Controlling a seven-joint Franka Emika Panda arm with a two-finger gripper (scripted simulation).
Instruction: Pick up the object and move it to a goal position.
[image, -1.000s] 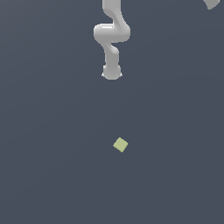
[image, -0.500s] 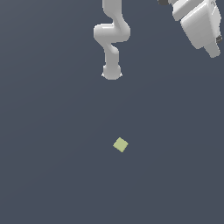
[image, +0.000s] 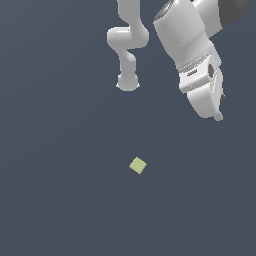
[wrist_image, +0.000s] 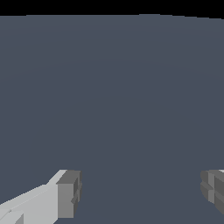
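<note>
Your white robot pincer (image: 218, 111) at two o'clock, partly cut off above, fingers (wrist_image: 70, 192) spread and released, small pale yellow-green matte cube (image: 138, 165) near centre on dark grey surface (image: 60, 200), hidden from wrist view.

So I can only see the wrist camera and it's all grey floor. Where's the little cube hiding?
Observer: The small pale yellow-green cube lies on the dark grey floor, near the middle of the exterior view.
Operator: Is my hand close to it?
Observer: No. The white gripper hangs toward the exterior view's upper right, apart from the cube.
Operator: Is anything else around it?
Observer: Only the white arm base, farther up in that view.
</note>
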